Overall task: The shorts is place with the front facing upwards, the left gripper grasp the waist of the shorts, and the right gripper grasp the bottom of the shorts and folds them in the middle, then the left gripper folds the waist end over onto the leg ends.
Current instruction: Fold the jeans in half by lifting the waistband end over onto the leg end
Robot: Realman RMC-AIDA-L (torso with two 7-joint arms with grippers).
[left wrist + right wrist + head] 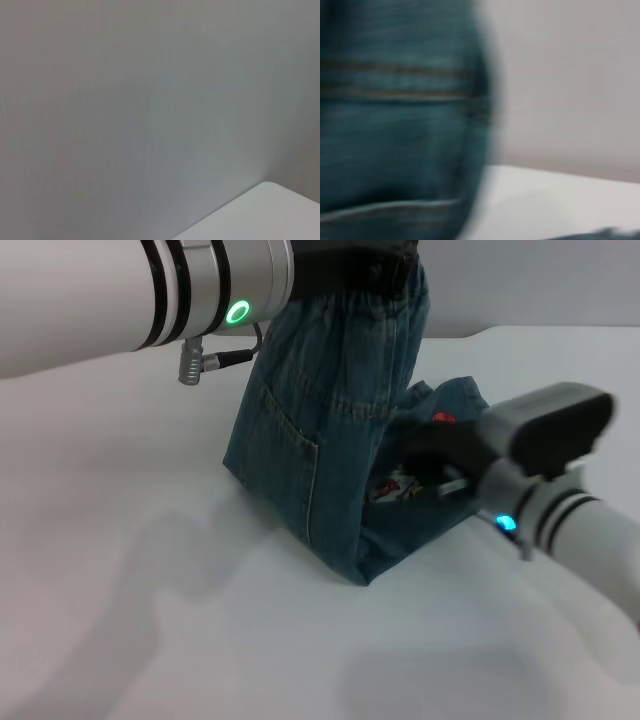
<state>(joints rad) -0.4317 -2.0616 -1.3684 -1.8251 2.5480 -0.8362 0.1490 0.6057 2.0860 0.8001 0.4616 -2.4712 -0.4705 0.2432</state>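
The blue denim shorts [320, 420] hang tall in the middle of the head view. My left gripper [355, 265] is at the top edge, shut on the elastic waist and holding it high. The cloth drops to a fold resting on the table near the front. My right gripper [420, 455] reaches in from the right, low over the table. It is shut but empty, and its tips are over the denim. In the right wrist view the shorts [395, 125] fill the near side. The left wrist view shows no shorts.
The white table [150, 590] spreads bare to the left and front of the shorts. A rounded table corner [270, 215] shows against a grey wall in the left wrist view. My left forearm crosses the top left of the head view.
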